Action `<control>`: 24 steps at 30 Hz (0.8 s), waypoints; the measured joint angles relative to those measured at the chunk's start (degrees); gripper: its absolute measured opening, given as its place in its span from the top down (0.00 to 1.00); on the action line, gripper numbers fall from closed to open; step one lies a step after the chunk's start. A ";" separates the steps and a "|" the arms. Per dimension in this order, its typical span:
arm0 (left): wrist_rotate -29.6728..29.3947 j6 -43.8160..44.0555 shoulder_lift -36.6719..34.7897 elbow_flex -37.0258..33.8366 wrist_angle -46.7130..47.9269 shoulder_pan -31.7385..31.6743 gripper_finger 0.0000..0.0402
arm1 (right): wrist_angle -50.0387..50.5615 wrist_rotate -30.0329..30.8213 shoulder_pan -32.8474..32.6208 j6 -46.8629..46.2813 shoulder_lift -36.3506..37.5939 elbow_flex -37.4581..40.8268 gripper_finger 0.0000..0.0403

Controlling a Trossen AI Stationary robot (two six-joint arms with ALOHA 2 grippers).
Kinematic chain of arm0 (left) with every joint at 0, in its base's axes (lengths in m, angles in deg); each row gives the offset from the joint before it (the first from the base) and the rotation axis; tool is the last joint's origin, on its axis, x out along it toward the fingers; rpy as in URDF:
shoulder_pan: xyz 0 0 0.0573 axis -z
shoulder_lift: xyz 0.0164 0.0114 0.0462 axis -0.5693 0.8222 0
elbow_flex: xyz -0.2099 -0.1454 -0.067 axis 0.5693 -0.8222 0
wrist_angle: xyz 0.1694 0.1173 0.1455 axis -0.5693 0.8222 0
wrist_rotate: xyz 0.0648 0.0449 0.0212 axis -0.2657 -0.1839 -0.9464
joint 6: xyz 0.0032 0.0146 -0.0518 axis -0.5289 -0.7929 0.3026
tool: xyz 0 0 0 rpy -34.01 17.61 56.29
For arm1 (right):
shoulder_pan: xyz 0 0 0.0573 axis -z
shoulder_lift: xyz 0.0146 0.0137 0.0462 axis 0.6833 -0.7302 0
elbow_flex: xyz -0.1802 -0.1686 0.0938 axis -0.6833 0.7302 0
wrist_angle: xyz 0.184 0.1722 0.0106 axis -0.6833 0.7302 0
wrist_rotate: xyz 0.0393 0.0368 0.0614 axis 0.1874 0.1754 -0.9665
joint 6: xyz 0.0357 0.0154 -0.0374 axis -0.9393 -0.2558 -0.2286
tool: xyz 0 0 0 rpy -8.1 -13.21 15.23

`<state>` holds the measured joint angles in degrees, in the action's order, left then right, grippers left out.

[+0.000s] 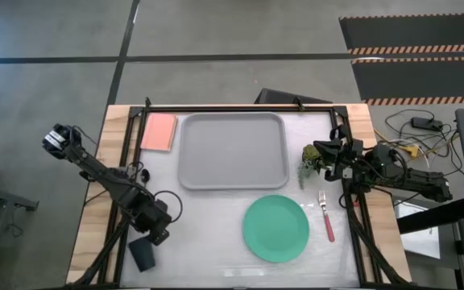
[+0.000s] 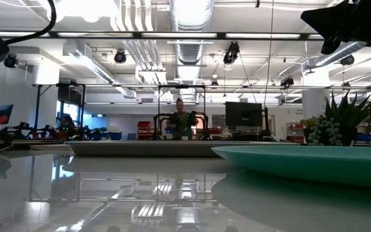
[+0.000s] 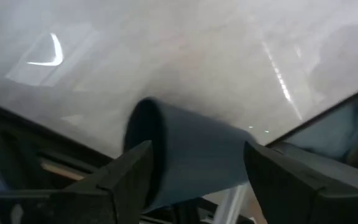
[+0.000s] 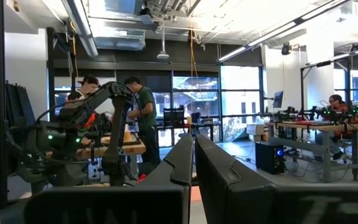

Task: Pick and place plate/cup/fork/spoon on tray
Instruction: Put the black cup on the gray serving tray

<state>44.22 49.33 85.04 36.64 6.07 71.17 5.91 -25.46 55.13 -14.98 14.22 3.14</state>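
At the near left corner of the worktop (image 1: 216,242) the left hand (image 1: 153,238) is low, its fingers (image 3: 126,174) spread wide on both sides of the cup (image 1: 142,254), which lies on its side; I cannot tell if they touch it. Behind, a pink pad (image 1: 159,132) lies just beside the tray (image 1: 232,151), which sits at the far middle. The plate (image 1: 275,228) lies near the front, right of centre. Just right of it lies the fork (image 1: 326,215). A small plant (image 1: 309,163) stands behind the fork. The right hand (image 1: 322,150) hovers above this plant, fingers (image 4: 222,168) pressed together, holding nothing.
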 joint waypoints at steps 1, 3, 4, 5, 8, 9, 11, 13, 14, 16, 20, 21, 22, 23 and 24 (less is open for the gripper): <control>0.00 0.58 0.00 -0.18 -0.99 0.33 0.43 | 0.01 0.00 0.00 0.01 0.00 0.00 0.98; 0.00 1.76 0.00 -0.92 -2.48 1.25 0.45 | 0.00 0.00 0.00 0.00 0.00 0.00 0.98; 0.01 2.56 0.00 -1.36 -2.48 1.86 0.47 | -0.01 0.00 0.00 0.00 0.00 0.00 0.98; 0.02 3.42 0.00 -1.81 -2.33 2.50 0.48 | 0.00 0.00 0.00 0.02 0.00 0.00 0.98; 0.11 5.68 0.00 -2.77 -2.21 4.13 0.52 | 0.00 0.00 0.00 0.00 0.00 0.00 0.98; 0.09 6.20 0.00 -2.84 -2.25 4.51 0.53 | 0.01 0.00 0.00 0.01 0.00 0.00 0.98; 0.09 7.19 0.00 -2.84 -2.38 5.02 0.54 | 0.02 0.00 0.00 0.00 0.00 0.00 0.98; 0.09 8.49 0.00 -2.84 -2.41 5.66 0.55 | 0.02 0.00 0.00 0.00 0.00 0.00 0.98; 0.28 9.10 -0.03 -2.84 -2.39 6.07 0.55 | 0.02 0.00 0.00 0.00 0.00 0.00 0.98; 0.89 10.69 -0.11 -2.84 -2.41 7.05 0.55 | 0.02 0.00 0.00 0.00 0.00 0.00 0.98; 0.68 13.13 -0.11 -2.84 -2.78 9.53 0.55 | 0.02 0.00 0.00 -0.42 0.00 0.00 0.98; 0.28 13.41 -0.11 -2.84 -3.18 9.98 0.55 | 0.02 -0.02 0.00 -0.42 0.00 0.00 0.98; -0.10 13.51 -0.11 -2.84 -3.53 10.25 0.55 | 0.02 -0.02 0.00 -0.42 0.00 0.00 0.98; -0.21 13.59 -0.11 -2.84 -4.08 10.42 0.56 | 0.02 0.00 0.00 -0.42 0.00 0.00 0.98; -0.34 13.82 -0.11 -2.84 -4.69 10.50 0.57 | 0.02 0.00 0.00 -0.42 0.00 0.00 0.98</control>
<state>43.88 63.15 84.93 33.80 1.38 81.67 5.92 -25.46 55.13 -15.40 14.22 3.14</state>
